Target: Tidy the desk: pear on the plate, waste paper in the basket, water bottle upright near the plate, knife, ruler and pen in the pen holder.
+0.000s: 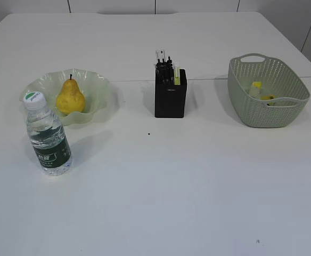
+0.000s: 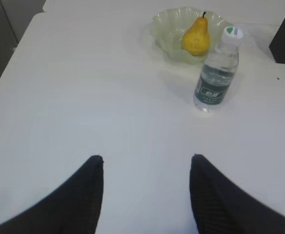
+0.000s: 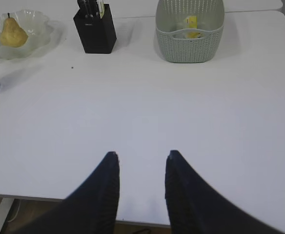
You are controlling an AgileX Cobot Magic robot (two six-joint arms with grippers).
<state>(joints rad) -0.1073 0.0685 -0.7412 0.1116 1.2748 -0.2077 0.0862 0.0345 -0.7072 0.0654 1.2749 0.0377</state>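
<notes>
Desk: white desk [image 1: 161,186] fills the exterior frame, a seam running across it behind the objects; pale wall panels along the top edge.
Plate: pale green ruffled plate [image 1: 99,96] at left centre of the exterior frame.
Pear: yellow pear [image 1: 70,97] stands upright on the plate, dark stem up.
Water bottle: water bottle [image 1: 47,134] upright at lower left of the exterior frame, white cap on, just in front of the plate's near-left rim.
Pen holder: black pen holder [image 1: 170,96] at upper centre, dark tools and a clear ruler [image 1: 160,56] sticking up out of it; which dark item is the knife or the pen cannot be told.
Basket: sage-green basket [image 1: 267,109] at upper right; yellow waste paper [image 1: 258,87] lies inside.
Left gripper: left gripper [image 2: 146,158] at the bottom of its wrist view, fingers spread wide, holding nothing, above bare desk well short of the bottle.
Right gripper: right gripper [image 3: 140,155] at the bottom of its wrist view, fingers parted more narrowly, nothing between them, over the desk's near edge.
</notes>
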